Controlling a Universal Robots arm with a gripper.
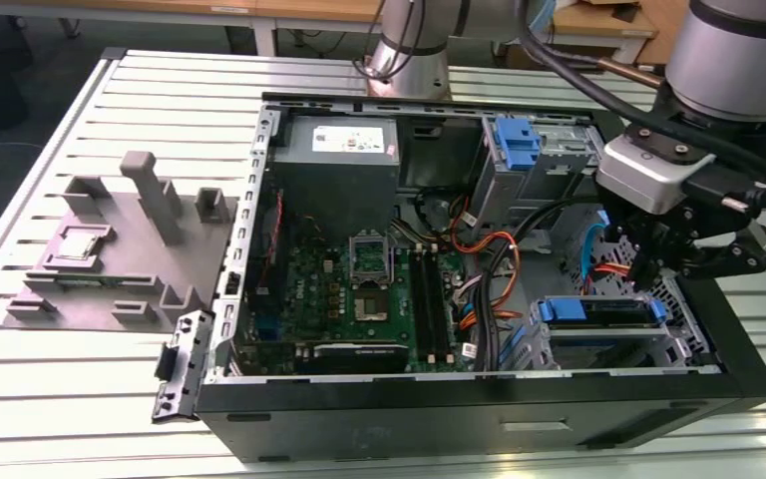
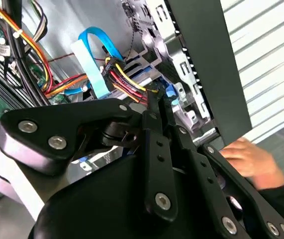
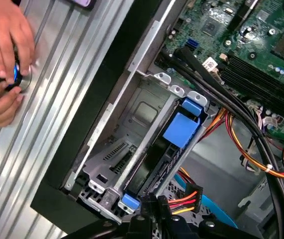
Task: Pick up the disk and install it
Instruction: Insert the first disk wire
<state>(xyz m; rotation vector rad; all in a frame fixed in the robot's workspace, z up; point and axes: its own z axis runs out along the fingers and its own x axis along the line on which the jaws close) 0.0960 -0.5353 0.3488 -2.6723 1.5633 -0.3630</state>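
Slatted metal table, open computer case: disk standing in its bay at exterior view's right, pincer just above, grip impossible to tell. Seating step likely; straight push needed.

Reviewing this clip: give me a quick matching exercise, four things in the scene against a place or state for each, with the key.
Things:
1. disk
2. gripper
3. grey power-supply box
4. grey fixture block

Places:
A. on the slatted table, outside the case
B. seated in the drive cage, blue frame showing
C. far corner inside the case
D. just above the drive cage

Pairs: 1-B, 2-D, 3-C, 4-A
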